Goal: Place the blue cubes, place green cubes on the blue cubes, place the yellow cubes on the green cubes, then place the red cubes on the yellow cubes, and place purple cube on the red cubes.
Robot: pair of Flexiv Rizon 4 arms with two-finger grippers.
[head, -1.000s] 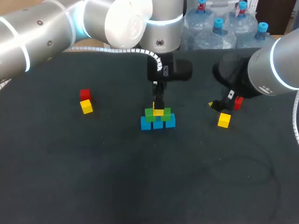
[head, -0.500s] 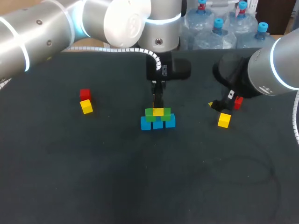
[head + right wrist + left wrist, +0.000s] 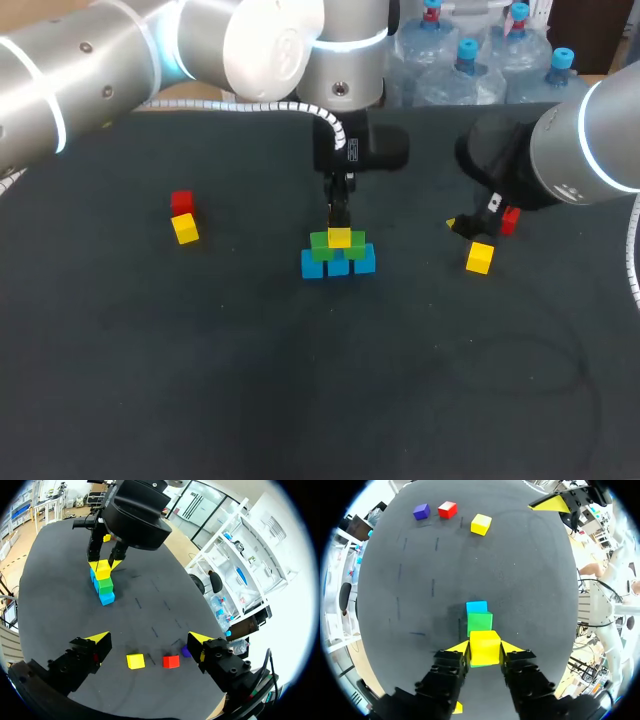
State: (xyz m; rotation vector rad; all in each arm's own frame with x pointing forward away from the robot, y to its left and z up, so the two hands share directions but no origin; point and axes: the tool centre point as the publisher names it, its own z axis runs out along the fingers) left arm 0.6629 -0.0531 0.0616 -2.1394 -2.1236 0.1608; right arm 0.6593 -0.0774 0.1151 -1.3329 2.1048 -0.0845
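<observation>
A row of blue cubes [image 3: 338,264] lies mid-table with green cubes [image 3: 322,246] on it and a yellow cube [image 3: 339,237] on top. My left gripper [image 3: 340,226] comes down over the stack. In the left wrist view its yellow tips press both sides of that yellow cube [image 3: 484,647], above a green cube [image 3: 480,621] and a blue cube [image 3: 476,607]. My right gripper [image 3: 148,640] hangs wide open at the right, holding nothing, above a loose yellow cube [image 3: 135,661], a red cube [image 3: 171,661] and a purple cube [image 3: 185,652].
At the left lie another red cube [image 3: 181,202] and yellow cube [image 3: 185,229], touching. The right-hand yellow cube [image 3: 480,258] and red cube [image 3: 511,220] sit beside my right arm, which hides the purple one from the head view.
My left gripper's fingers have closed in on the top yellow cube, which now sits squarer on the green cubes. The right arm has not moved.
</observation>
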